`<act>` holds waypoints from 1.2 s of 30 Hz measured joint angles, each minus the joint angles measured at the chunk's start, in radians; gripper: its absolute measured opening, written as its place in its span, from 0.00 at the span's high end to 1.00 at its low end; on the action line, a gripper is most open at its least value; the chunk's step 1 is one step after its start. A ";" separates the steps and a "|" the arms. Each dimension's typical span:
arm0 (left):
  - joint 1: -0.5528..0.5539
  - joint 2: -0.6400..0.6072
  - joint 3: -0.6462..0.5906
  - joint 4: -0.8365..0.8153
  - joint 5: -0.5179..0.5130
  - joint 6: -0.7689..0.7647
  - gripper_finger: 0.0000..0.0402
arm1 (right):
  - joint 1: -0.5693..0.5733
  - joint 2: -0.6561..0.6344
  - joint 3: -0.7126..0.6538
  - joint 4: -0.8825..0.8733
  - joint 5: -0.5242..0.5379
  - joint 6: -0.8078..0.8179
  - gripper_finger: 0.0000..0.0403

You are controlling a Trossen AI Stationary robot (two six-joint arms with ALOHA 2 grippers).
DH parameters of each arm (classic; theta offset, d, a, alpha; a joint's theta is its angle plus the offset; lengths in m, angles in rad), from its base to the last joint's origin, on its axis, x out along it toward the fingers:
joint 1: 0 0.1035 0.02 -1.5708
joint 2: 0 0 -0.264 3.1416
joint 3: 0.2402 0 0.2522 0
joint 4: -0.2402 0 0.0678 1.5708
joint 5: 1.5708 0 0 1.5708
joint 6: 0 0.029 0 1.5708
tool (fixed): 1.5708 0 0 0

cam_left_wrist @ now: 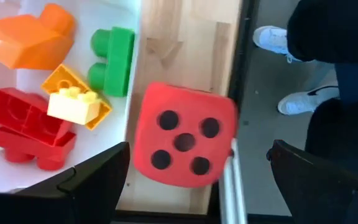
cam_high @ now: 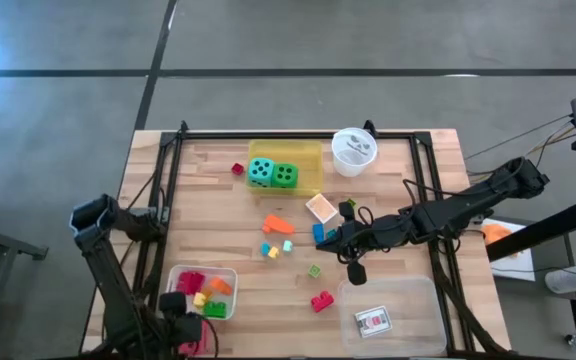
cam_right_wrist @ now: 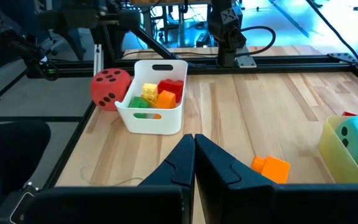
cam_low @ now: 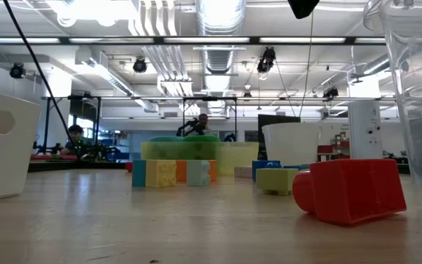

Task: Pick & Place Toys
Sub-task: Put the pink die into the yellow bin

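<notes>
Toys are seen scattered across the table: a red die lies at the lower centre of the left wrist view, on the wood just beside the white tray, near the table's edge. Inside that tray an orange block, a green block, a yellow block and red blocks are gathered. A light-blue die and a green die are held in the yellow tray at the upper centre of the high view, and loose blocks are spread through the middle, with a red block lower down.

The left hand is spread wide over the red die, with nothing gripped. The right hand is closed on nothing and is held over the middle of the table.

A risk is judged here: the die sits close to the table's edge, so it could be nudged off by a finger during descent. A finger could also be caught on the tray wall, and the tray shifted.
</notes>
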 joint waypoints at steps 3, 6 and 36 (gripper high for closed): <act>0.000 0.051 0.080 -0.069 -0.002 0.015 0.07 | 0.000 0.000 0.000 0.000 0.000 0.000 0.98; -0.006 0.087 0.104 -0.100 -0.002 0.019 0.07 | -0.001 0.000 0.000 0.000 0.000 0.000 0.98; -0.020 0.093 -0.107 0.113 -0.017 0.011 0.07 | 0.000 0.000 0.000 0.000 0.000 0.000 0.98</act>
